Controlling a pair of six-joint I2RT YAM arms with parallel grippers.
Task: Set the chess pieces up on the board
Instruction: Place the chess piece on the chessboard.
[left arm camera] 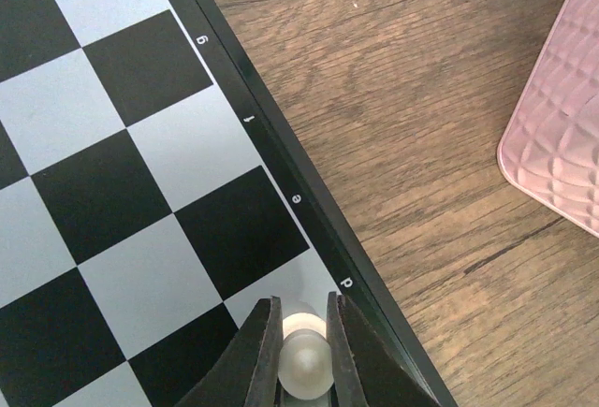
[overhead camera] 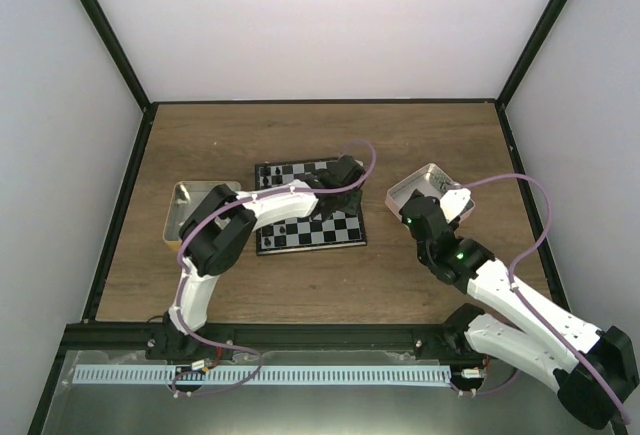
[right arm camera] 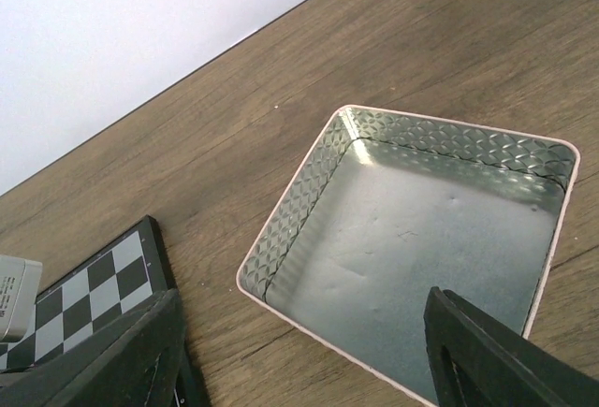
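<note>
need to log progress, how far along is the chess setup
Early. Done: a few black pieces seem to stand on the board. In hand: the left gripper is shut on a whitish piece over an edge square. Remaining: most squares look bare; the right gripper hangs open over the pink tray, which shows no pieces.

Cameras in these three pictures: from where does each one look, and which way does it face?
Top external: above and behind the bases, facing down on the table; both arms show.
Left wrist: on the left gripper, facing down at the board edge; its fingers, shut on a whitish chess piece, show.
Right wrist: on the right gripper, facing down into the pink tray; its two open fingers show.
Shared: both wrist views show the board and the pink tray.
</note>
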